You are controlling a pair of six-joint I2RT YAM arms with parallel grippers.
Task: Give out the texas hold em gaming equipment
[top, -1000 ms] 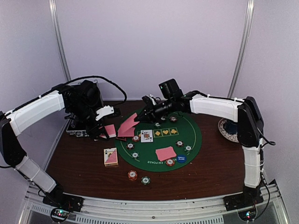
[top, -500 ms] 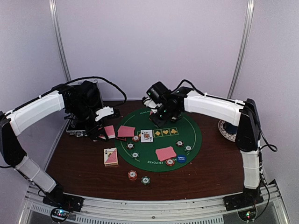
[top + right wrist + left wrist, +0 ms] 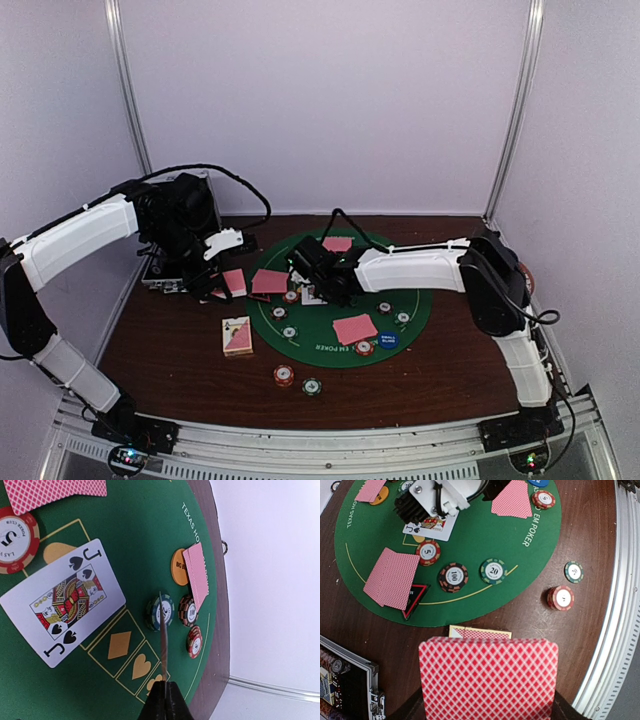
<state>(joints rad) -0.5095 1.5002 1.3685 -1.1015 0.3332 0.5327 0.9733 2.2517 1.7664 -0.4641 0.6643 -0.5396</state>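
Observation:
My left gripper [image 3: 486, 708] is shut on a stack of pink-backed playing cards [image 3: 488, 677], held above the brown table left of the green poker mat [image 3: 470, 535]. My right gripper [image 3: 164, 686] is shut on a single card [image 3: 162, 630] seen edge-on, low over the mat's suit symbols beside the face-up jack of spades [image 3: 62, 602]. In the top view that gripper [image 3: 303, 270] hangs over the mat's left centre. Pink cards [image 3: 391, 577] lie by a red triangle [image 3: 415, 599]. Striped chips [image 3: 453, 576] sit along the mat's edge. An orange disc [image 3: 179, 567] lies partly under another pink card [image 3: 197, 575].
A black silver-edged case [image 3: 165, 275] lies at the table's left edge under my left arm. A cream-edged card box [image 3: 237, 336] rests on the wood. Two loose chips [image 3: 285, 375] sit near the front. A blue disc [image 3: 388, 340] lies on the mat's near right.
My right arm has swung from the mat's far edge down to its left centre, over the jack. A pink card now shows at the far edge. The left arm has not moved.

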